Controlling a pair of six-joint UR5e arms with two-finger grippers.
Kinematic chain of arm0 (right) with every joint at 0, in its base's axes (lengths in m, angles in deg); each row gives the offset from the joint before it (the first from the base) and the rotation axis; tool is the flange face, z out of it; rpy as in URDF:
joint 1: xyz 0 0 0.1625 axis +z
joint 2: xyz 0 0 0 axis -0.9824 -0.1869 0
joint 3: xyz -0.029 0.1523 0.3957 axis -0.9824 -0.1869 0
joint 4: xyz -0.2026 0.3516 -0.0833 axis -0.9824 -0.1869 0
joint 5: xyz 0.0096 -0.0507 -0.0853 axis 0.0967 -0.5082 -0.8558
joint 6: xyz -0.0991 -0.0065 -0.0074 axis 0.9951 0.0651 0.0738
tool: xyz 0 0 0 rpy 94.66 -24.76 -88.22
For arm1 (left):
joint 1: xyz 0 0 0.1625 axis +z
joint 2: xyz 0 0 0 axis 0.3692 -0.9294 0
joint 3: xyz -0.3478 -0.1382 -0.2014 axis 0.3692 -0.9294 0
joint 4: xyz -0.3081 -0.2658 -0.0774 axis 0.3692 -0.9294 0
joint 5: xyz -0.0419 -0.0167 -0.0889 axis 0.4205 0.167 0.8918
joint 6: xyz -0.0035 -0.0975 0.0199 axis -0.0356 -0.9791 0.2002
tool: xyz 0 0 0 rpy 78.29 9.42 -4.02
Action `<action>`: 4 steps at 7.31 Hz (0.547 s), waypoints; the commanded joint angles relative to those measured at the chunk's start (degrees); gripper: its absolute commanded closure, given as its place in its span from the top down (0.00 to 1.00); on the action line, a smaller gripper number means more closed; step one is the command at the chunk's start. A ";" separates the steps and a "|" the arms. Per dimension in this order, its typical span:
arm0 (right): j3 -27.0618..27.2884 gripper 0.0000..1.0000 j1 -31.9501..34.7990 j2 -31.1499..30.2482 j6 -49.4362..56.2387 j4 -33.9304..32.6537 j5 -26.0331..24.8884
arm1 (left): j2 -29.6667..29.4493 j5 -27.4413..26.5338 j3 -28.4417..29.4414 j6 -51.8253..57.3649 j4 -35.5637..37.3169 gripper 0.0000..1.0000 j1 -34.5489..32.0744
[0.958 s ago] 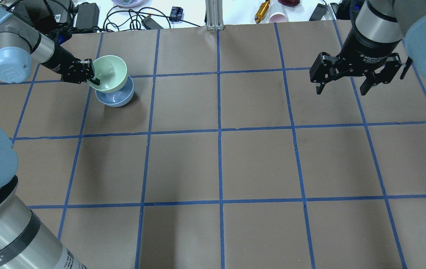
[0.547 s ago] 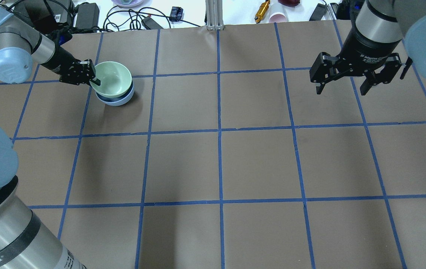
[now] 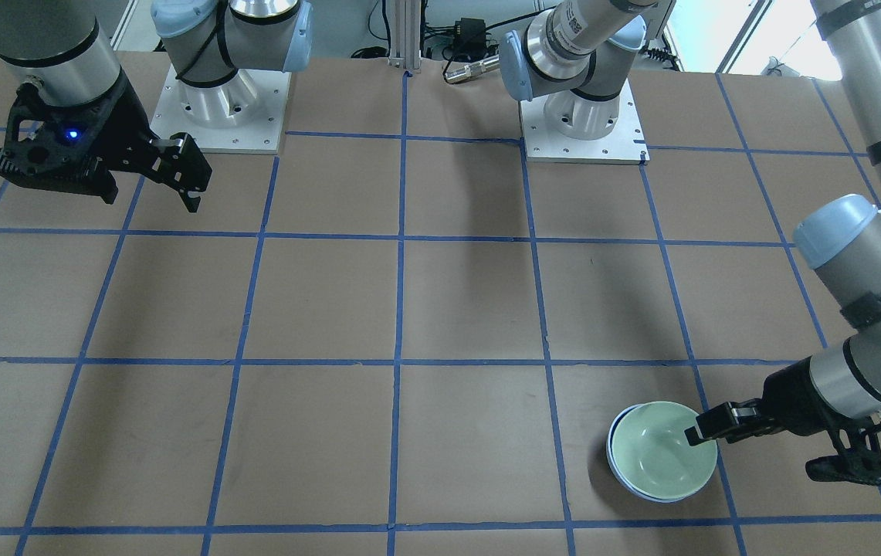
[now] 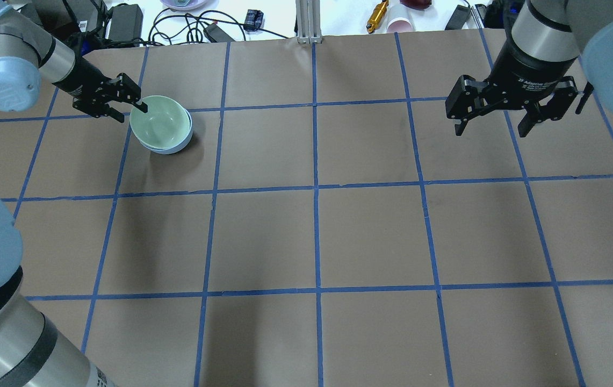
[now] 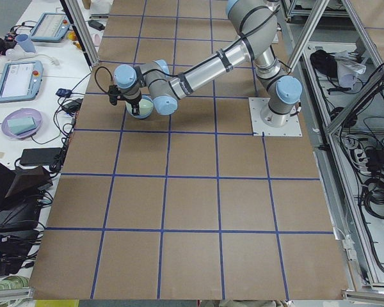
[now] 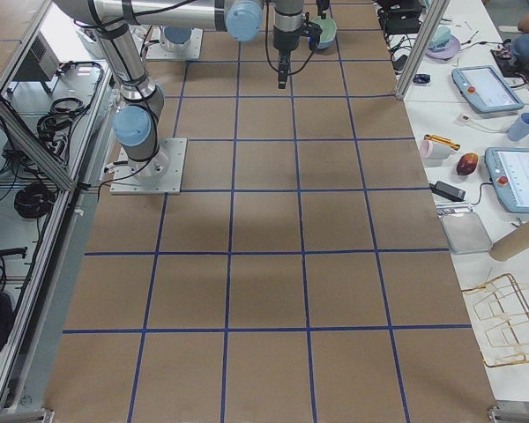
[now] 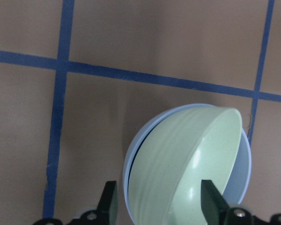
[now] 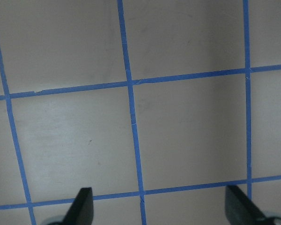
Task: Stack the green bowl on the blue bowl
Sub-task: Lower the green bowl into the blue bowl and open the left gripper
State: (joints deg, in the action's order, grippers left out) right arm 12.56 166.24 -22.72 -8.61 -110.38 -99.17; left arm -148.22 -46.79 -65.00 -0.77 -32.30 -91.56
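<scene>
The pale green bowl [image 4: 161, 122] sits nested inside the light blue bowl [image 4: 173, 148] on the far left part of the table. Only the blue bowl's rim shows around it. Both also show in the front view, green [image 3: 660, 449] in blue [image 3: 641, 489], and in the left wrist view, green [image 7: 182, 159] in blue [image 7: 243, 164]. My left gripper [image 4: 132, 114] is open at the bowls' left rim, with one finger [image 4: 141, 106] over the green rim. My right gripper [image 4: 491, 130] is open and empty, hanging above the far right of the table.
Brown paper with a blue tape grid covers the table [image 4: 317, 236]. Beyond its far edge lie cables, power bricks [image 4: 123, 19], a gold tool [image 4: 377, 15] and a pink cup [image 4: 400, 24]. An aluminium post [image 4: 309, 21] stands at the far middle.
The left gripper lowered the tilted green bowl into the blue bowl, then opened and let go of its rim. The left arm drew back slightly. The right arm has not moved.
</scene>
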 commanded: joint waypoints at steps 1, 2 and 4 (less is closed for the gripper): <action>0.00 1.00 0.00 0.00 0.00 0.00 0.00 | 6.08 -7.61 0.17 -1.85 -4.36 0.80 -3.82; 0.00 1.00 0.00 0.00 0.00 0.00 0.00 | 8.98 -11.73 0.17 -3.52 -5.07 0.83 -6.80; 0.00 1.00 0.00 0.00 0.00 0.00 0.00 | 15.21 -16.33 0.26 -6.68 -9.80 0.88 -12.69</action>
State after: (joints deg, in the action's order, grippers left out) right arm 12.56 166.24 -22.72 -8.61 -110.38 -99.17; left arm -136.82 -60.41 -64.78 -5.26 -39.44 -100.86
